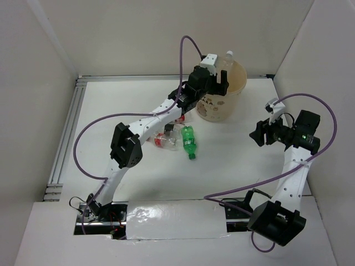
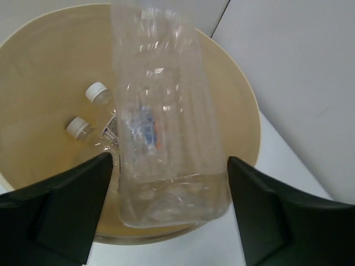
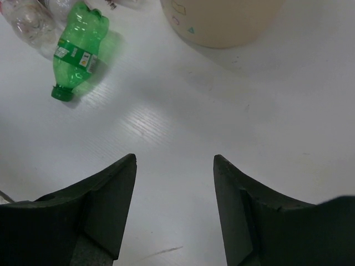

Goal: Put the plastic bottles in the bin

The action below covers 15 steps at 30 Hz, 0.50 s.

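Observation:
My left gripper [image 1: 218, 77] hangs over the beige bin [image 1: 222, 109], its jaws spread wide. A clear bottle [image 2: 166, 111] stands between the fingers, neck pointing up; it touches the right finger, with a thin gap at the left one. Two white-capped clear bottles [image 2: 95, 92] lie inside the bin. A green bottle [image 1: 189, 142] and two clear red-labelled bottles [image 1: 165, 141] lie on the table left of the bin. My right gripper [image 1: 258, 134] is open and empty, right of the bin; its wrist view shows the green bottle [image 3: 77, 51] and the bin [image 3: 222, 22].
White walls enclose the table on three sides. An aluminium rail [image 1: 65, 133] runs along the left edge. The left arm [image 1: 141, 124] stretches over the clear bottles on the table. Purple cables loop off both arms.

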Each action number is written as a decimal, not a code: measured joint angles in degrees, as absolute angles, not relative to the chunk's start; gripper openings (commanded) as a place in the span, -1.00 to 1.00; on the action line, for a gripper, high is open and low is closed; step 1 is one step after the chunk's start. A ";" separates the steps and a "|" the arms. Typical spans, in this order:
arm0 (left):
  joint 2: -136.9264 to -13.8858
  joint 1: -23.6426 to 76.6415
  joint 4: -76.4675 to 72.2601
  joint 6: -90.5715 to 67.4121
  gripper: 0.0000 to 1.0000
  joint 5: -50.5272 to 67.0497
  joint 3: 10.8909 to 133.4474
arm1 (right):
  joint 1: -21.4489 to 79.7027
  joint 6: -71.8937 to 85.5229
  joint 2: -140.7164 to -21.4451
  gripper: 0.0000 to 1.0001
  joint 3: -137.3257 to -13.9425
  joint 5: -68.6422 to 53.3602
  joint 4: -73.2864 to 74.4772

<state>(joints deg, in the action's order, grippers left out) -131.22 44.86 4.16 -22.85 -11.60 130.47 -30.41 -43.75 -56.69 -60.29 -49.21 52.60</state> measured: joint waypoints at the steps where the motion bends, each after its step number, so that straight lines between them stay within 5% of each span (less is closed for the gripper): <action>1: -131.28 44.73 4.32 -23.00 1.00 -11.46 130.78 | -30.41 -44.12 -56.73 0.38 -60.10 -49.30 52.80; 11: -129.91 44.58 4.38 -23.73 1.00 -10.22 130.02 | -30.00 -53.25 -57.98 0.69 -59.22 -53.56 55.59; 15: -119.17 45.21 4.67 -22.96 1.00 -11.46 118.04 | -23.33 -51.64 -59.99 0.63 -57.98 -54.57 53.34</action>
<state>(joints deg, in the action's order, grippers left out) -119.17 45.21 4.67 -22.96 -11.46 118.04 -23.33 -51.64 -59.99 -57.98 -54.57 53.34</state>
